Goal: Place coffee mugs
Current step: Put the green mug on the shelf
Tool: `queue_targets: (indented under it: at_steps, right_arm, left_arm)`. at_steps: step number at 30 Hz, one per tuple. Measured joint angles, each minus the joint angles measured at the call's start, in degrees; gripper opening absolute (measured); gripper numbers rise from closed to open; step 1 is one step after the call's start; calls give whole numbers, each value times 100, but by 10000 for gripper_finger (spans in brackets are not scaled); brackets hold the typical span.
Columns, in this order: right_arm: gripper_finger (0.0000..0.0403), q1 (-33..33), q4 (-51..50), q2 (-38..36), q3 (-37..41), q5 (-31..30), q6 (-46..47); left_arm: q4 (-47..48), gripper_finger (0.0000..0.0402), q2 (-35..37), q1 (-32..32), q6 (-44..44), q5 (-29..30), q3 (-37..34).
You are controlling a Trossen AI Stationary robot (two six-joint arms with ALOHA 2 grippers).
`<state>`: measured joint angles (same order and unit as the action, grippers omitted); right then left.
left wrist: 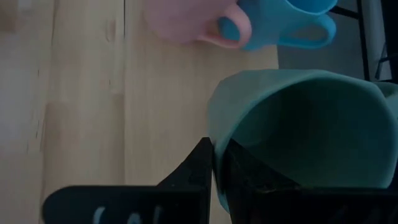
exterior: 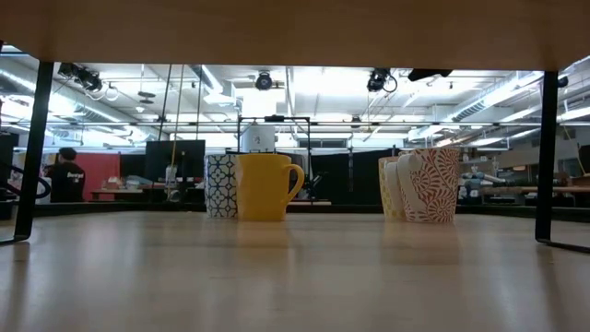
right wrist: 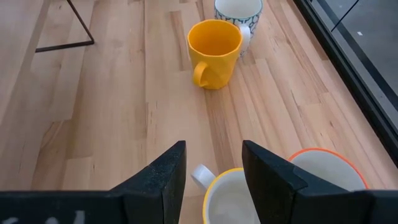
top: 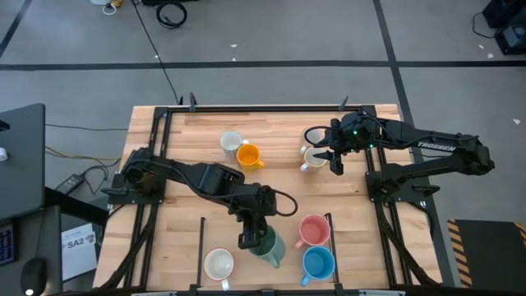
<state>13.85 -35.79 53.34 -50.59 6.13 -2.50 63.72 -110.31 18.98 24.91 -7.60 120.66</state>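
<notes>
The left arm reaches from the surface's [top: 177, 131] left edge toward its near side, its end effector [top: 249, 239] pointing down there, fingers apparently clamped together. The right arm stretches from the right edge to the far right part, its end effector [top: 327, 159] with fingers spread apart.

A wooden table [top: 189, 140], a dark monitor [top: 20, 160] beside it, cables [top: 173, 14] on the floor.

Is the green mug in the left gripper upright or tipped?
Tipped. In the left wrist view the green mug shows its open mouth sideways, rim pinched by the left gripper; the high view shows it leaning.
</notes>
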Motion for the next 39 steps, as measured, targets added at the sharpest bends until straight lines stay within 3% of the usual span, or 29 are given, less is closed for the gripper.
queue_targets:
  at_steps: [33,39]
  right_arm:
    - [163,0,4,0,0,2,-2]
    - [162,0,4,0,0,2,-2]
  left_arm:
    - [77,30,-415,-15,8,11,0]
    - [18,51,-415,-17,149,27,0]
